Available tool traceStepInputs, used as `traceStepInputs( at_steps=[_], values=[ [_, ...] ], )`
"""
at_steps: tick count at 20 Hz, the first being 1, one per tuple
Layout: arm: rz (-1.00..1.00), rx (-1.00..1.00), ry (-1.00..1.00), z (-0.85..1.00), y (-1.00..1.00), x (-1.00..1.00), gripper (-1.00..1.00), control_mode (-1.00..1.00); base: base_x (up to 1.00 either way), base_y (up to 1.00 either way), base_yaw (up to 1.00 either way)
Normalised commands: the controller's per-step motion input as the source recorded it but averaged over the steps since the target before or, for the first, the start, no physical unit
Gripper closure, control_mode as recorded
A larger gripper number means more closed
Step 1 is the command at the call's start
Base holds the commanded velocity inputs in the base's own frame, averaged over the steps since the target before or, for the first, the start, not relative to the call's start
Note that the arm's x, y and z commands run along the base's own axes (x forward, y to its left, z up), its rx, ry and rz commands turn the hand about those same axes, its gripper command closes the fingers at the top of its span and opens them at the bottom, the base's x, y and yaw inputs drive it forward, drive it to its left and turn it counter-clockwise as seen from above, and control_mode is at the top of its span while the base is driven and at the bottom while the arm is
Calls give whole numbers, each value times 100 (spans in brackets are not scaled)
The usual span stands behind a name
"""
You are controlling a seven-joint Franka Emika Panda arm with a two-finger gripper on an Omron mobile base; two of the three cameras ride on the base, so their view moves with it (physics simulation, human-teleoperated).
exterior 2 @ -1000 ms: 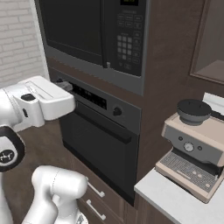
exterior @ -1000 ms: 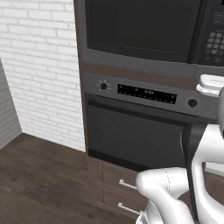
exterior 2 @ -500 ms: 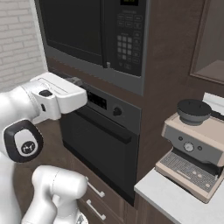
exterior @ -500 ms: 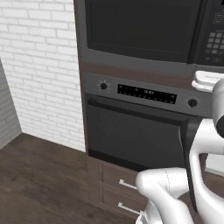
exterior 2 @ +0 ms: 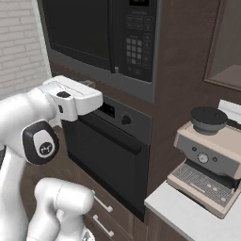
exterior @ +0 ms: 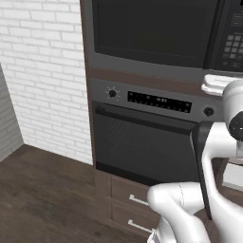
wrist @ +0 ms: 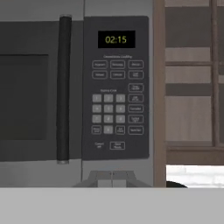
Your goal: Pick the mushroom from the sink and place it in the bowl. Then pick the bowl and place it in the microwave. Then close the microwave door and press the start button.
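Note:
The microwave door [wrist: 26, 96] is closed flat, with its dark vertical handle [wrist: 64, 87] beside the keypad strip [wrist: 117, 100]. The display above the keys is lit and reads 02:15. My gripper [wrist: 112, 178] is shut on nothing, pointing at the panel from a short way off, just below the keypad. From the right base view my white hand [exterior 2: 75, 98] hovers under the microwave [exterior 2: 94, 33], level with the oven's top. The left base view catches the hand's edge [exterior: 218, 83] below the keypad [exterior: 232, 45]. The mushroom, the bowl and the sink are out of view.
A wall oven [exterior 2: 108, 155] with knobs and a bar handle sits right under the microwave, with drawers [exterior: 128, 209] below it. An espresso machine [exterior 2: 212, 155] stands on the counter to the right. A white brick wall [exterior: 42, 71] and wood floor lie left.
My hand has moved forward toward the microwave's keypad panel and risen slightly. The gripper stayed shut and the door stayed closed.

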Motion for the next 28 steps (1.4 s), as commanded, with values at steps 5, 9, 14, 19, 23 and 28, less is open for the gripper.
traceStepInputs(
  at_steps=[5,9,14,19,23,28],
  values=[
    [8,3,0,0,-40,24,100,-100,0,0,0],
    [8,2,0,0,-32,24,100,-100,0,0,0],
    [5,0,0,0,-14,37,100,-100,0,0,0],
    [3,0,0,0,-10,28,100,-100,0,0,0],
    [3,0,0,0,-21,6,100,-100,0,0,0],
    [2,0,0,-13,-13,6,100,-100,0,0,0]
  ],
)
